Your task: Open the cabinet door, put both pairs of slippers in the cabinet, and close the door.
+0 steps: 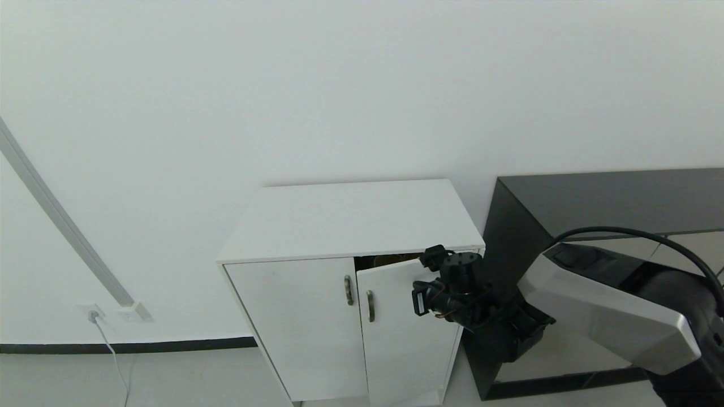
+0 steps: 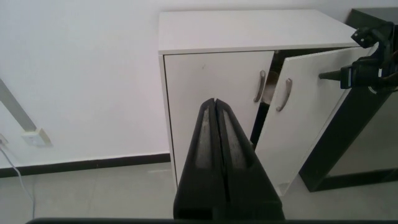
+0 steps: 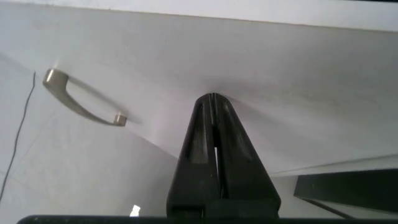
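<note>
White cabinet (image 1: pixel 350 217) w/ two doors: left door (image 1: pixel 294 322) shut, right door (image 1: pixel 404 333) slightly ajar.

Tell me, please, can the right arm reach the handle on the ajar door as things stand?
Probably yes: the right gripper, shut, sits right at that door, and the handle lies beside it with nothing between.

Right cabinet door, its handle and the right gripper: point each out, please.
right cabinet door (image 1: pixel 407 339), head view, middle of its front panel.
door handle (image 1: pixel 370 306), head view, middle of the bar.
right gripper (image 3: pixel 214 99), right wrist view, between its shut fingertips.
</note>
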You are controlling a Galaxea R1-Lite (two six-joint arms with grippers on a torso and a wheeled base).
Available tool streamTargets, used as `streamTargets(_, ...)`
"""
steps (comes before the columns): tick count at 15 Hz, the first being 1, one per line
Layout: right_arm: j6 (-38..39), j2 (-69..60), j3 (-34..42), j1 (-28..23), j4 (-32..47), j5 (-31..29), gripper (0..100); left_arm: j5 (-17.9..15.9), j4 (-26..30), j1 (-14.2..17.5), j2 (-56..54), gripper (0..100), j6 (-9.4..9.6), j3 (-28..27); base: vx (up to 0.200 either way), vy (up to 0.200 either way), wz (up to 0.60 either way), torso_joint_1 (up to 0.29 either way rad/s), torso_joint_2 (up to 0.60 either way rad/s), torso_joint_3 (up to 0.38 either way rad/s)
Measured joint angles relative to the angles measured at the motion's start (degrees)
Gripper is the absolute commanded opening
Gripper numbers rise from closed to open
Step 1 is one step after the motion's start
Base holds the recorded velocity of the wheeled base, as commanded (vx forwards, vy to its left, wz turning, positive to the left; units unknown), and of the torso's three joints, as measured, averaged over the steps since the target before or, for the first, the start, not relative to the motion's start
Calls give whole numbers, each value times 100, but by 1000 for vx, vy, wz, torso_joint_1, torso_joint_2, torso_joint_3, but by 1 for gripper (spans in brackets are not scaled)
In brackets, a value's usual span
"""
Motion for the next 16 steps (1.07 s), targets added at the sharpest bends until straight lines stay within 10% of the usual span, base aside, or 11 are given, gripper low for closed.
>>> streamTargets(16, -5, 247, -653, -278, 419, 0, 0, 2, 0, 0, 0, 0, 0, 0, 0, 0, 0, 0, 0, 0)
